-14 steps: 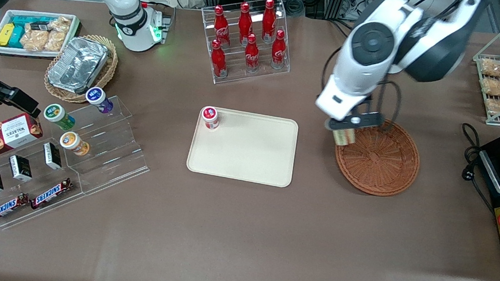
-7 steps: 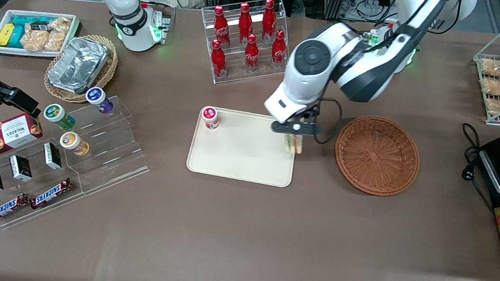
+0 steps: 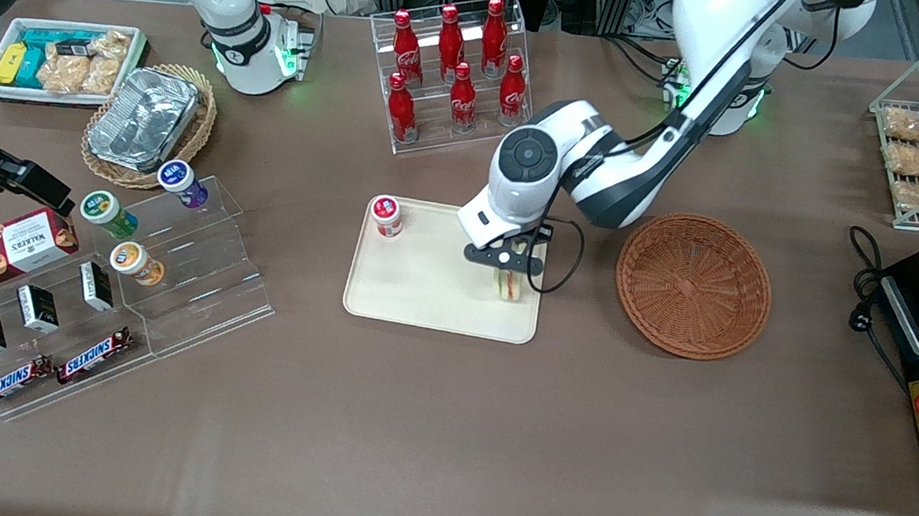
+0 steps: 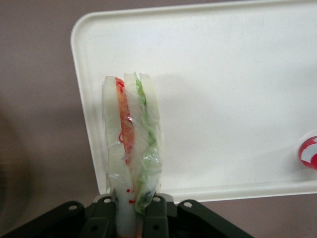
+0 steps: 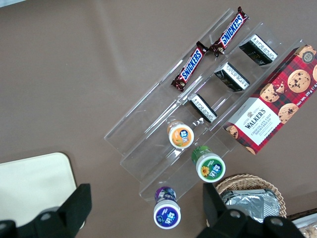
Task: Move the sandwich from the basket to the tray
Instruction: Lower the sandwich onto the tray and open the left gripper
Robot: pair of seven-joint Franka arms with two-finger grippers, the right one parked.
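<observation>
My left gripper (image 3: 510, 277) is shut on the sandwich (image 3: 510, 286), a plastic-wrapped wedge of white bread with red, orange and green layers. It holds the sandwich low over the cream-beige tray (image 3: 429, 289), at the tray end nearest the basket. In the left wrist view the sandwich (image 4: 131, 144) stands on edge between the fingers (image 4: 156, 218) above the tray (image 4: 223, 99). The reddish-brown wicker basket (image 3: 693, 285) lies empty beside the tray, toward the working arm's end of the table.
A small red-and-white lidded jar (image 3: 386, 216) stands on the tray's corner toward the parked arm. A clear rack of red bottles (image 3: 451, 73) stands farther from the camera than the tray. A clear stepped stand with snacks (image 3: 114, 286) lies toward the parked arm's end.
My gripper carried the sandwich from the basket's edge sideways to the tray, then moved lower and a little farther over the tray.
</observation>
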